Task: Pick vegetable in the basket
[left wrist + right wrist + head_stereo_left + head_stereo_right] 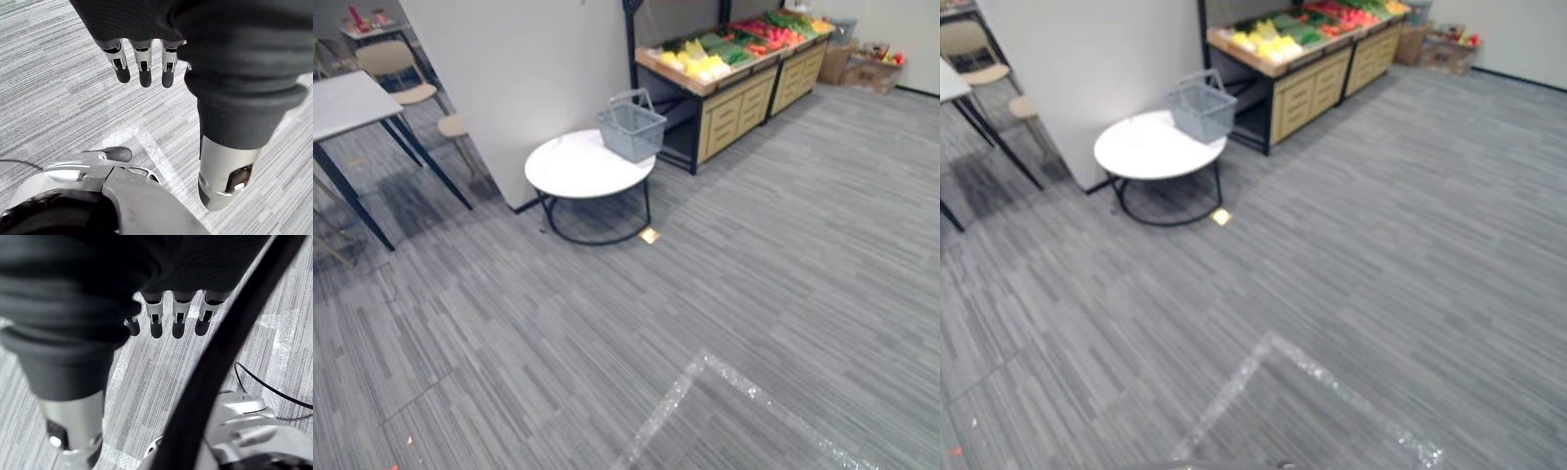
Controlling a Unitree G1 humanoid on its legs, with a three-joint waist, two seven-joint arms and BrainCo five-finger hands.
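We see the basket standing upright, handle raised, at the far right edge of a round white table, on the side nearest the stand. The vegetables lie in a row along the stand's top, yellow at the near end, then green and red farther off. A narrow gap separates the table's rim from the stand's near corner, and the table's back edge sits close against the end of a pale wall. A small yellow tag lies on the carpet just in front of the table's ring base. Between us and the table the grey carpet lies wide and open, and it runs open along the whole front of the stand as well. Silvery tape marks a corner on the near floor, its two lines spreading toward us. To the left, past the wall's edge, a desk with dark slanted legs and pale chairs crowd that side; boxes sit on the floor beyond the stand's far end. Our left hand hangs above the carpet with its fingers straight and relaxed, nothing in it. Our right hand hangs the same way, fingers loose and straight, grasping nothing.
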